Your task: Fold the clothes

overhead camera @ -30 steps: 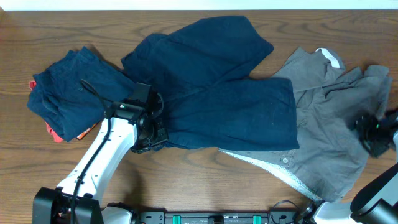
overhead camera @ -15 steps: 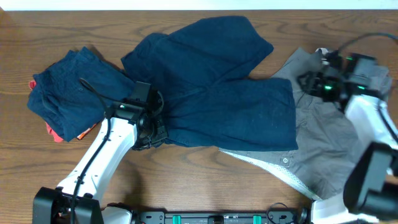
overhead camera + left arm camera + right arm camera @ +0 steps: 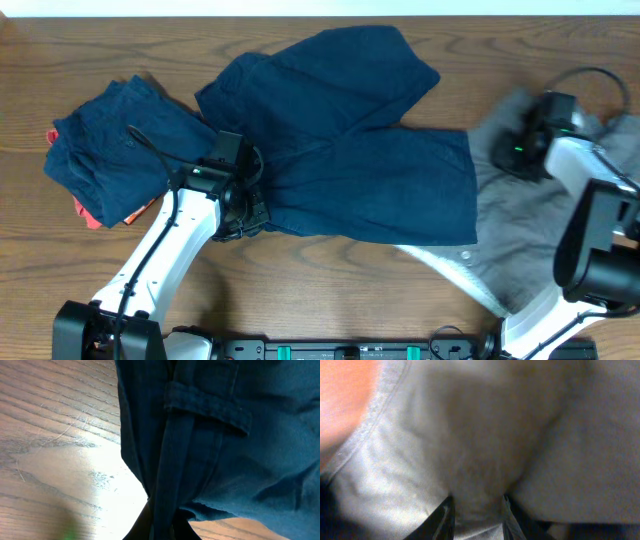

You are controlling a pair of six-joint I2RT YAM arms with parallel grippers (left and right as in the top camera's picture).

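Observation:
The large navy shorts (image 3: pixel 370 170) lie spread across the middle of the table. My left gripper (image 3: pixel 245 215) is shut on their lower left edge. In the left wrist view the fingers (image 3: pixel 162 527) pinch a fold of the navy fabric (image 3: pixel 225 435) just above the wood. A grey garment (image 3: pixel 520 230) lies at the right, partly under the shorts. My right gripper (image 3: pixel 515 150) is on its upper left part. In the right wrist view the fingers (image 3: pixel 477 517) hold a bunch of the grey cloth (image 3: pixel 495 435) between them.
A pile of navy garments (image 3: pixel 110 150) sits at the far left, with a red-orange one (image 3: pixel 85 212) showing under its lower edge. Bare wooden table (image 3: pixel 330 290) runs along the front. The right arm's cable (image 3: pixel 600 75) loops over the back right.
My right arm swung from the far right onto the grey garment and took hold of it. The grey cloth has shifted right from under the shorts. My left gripper has not moved.

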